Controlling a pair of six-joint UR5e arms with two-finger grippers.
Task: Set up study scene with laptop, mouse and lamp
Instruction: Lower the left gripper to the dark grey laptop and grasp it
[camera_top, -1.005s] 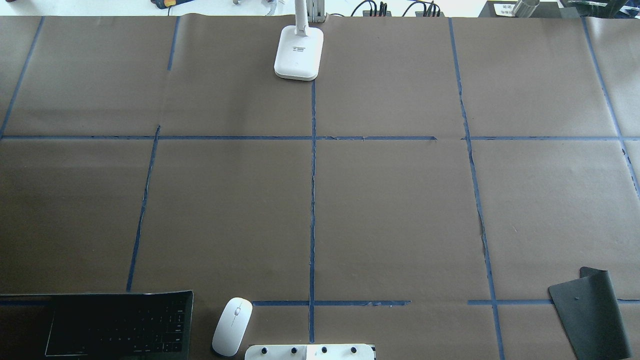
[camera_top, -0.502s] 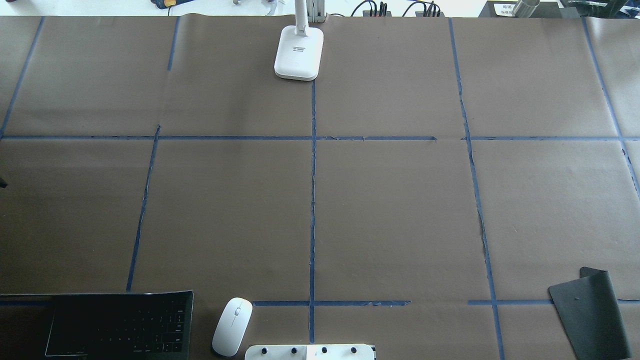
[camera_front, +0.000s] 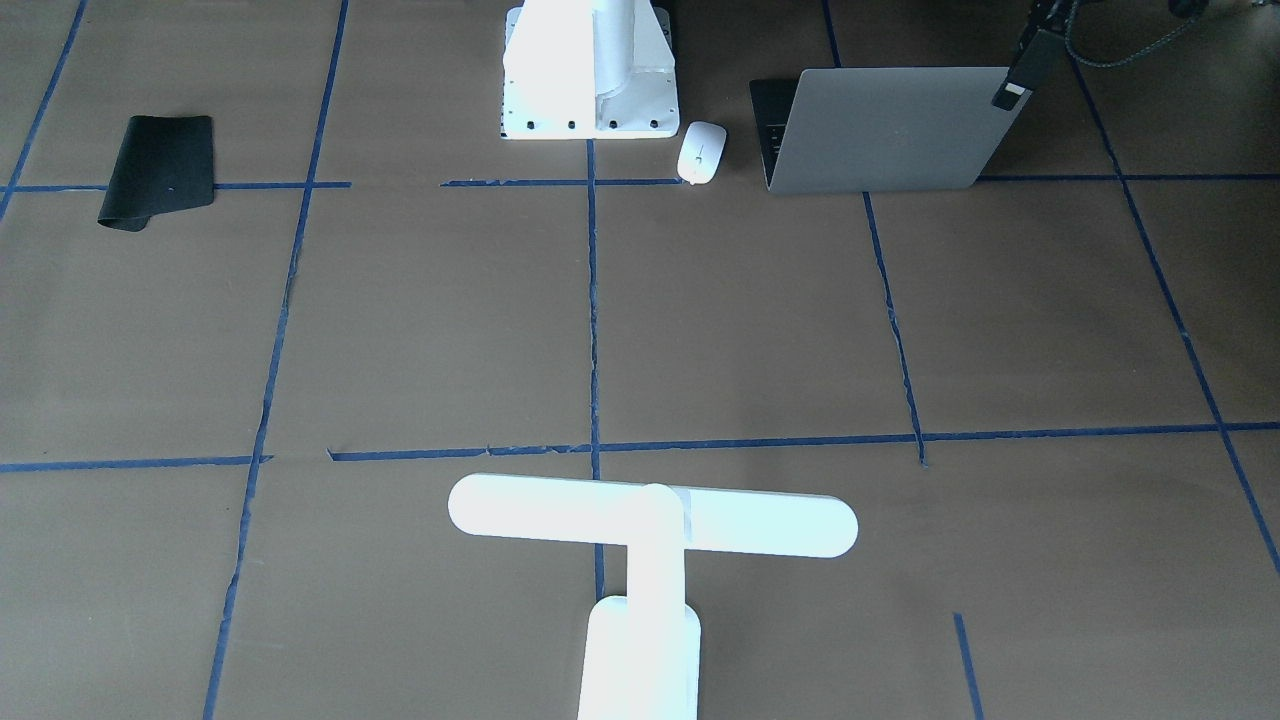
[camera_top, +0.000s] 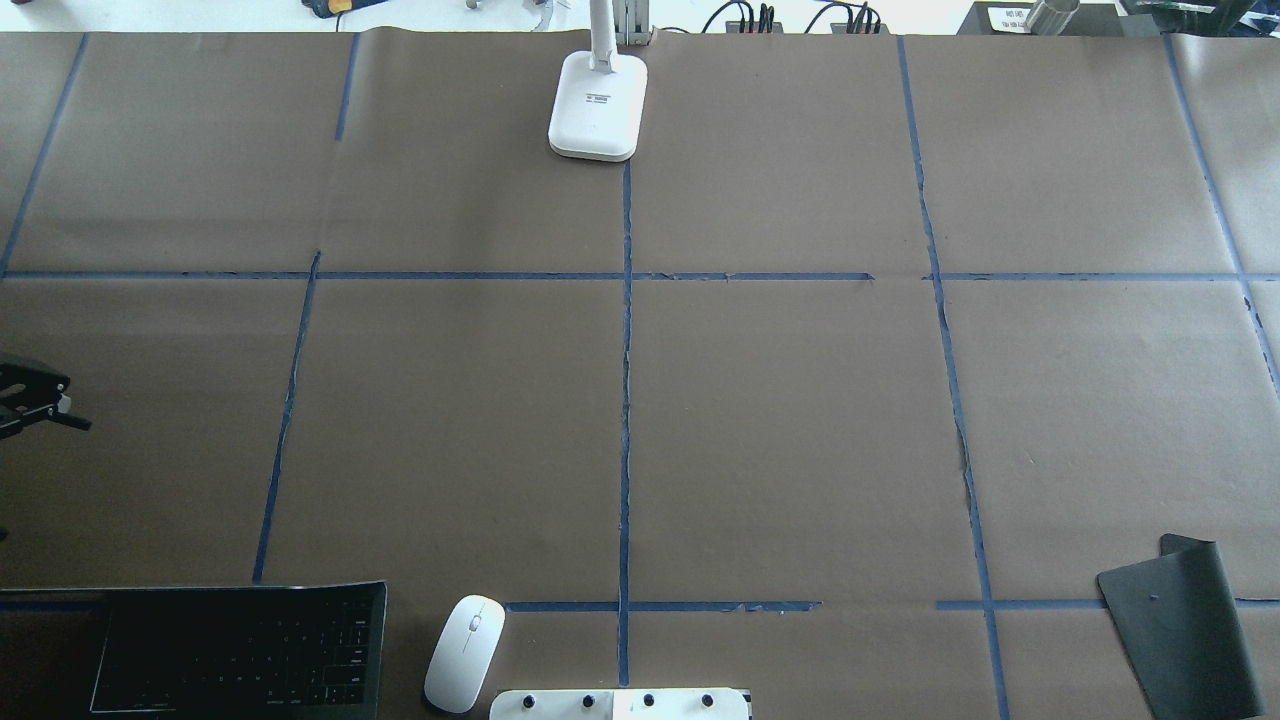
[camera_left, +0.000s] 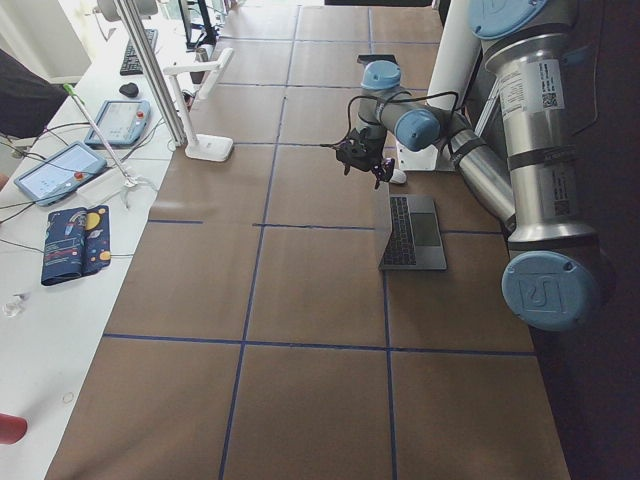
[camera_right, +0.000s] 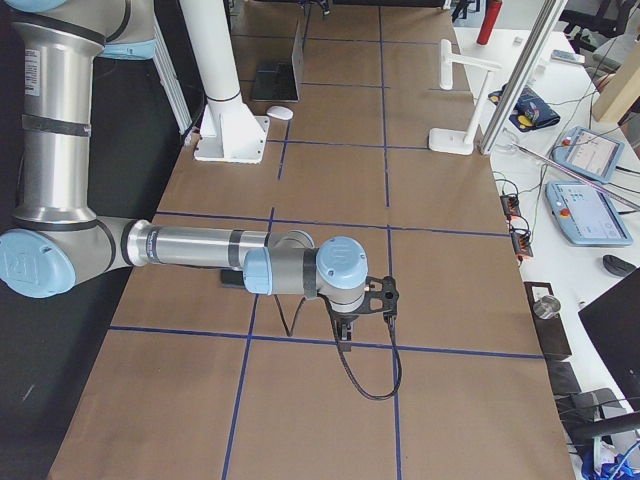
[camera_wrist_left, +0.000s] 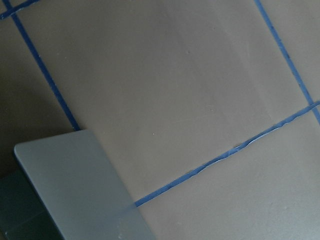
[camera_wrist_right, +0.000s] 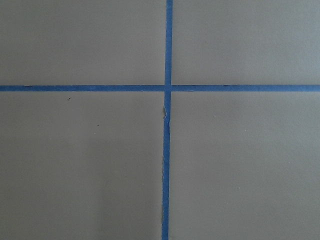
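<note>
The laptop (camera_top: 230, 650) stands open at the table's near left; its grey lid (camera_front: 880, 130) faces the front camera. The white mouse (camera_top: 465, 652) lies just right of it. The white T-shaped lamp (camera_front: 650, 520) stands upright at the far middle edge, and its base (camera_top: 597, 105) shows in the overhead view. My left gripper (camera_top: 35, 395) shows only partly at the overhead view's left edge, above the table beyond the laptop; its jaws are open. A lid corner (camera_wrist_left: 75, 185) shows in the left wrist view. My right gripper (camera_right: 365, 300) hovers over bare paper; its state cannot be told.
A black mat (camera_top: 1180, 630) with a curled corner lies at the near right. The white robot mount (camera_top: 620, 703) sits at the near middle. Blue tape lines cross the brown paper. A side bench with tablets (camera_left: 70, 170) runs along the far edge.
My left gripper has come into the overhead view at the left edge, moving rightward. The laptop, mouse, lamp and mat have not moved.
</note>
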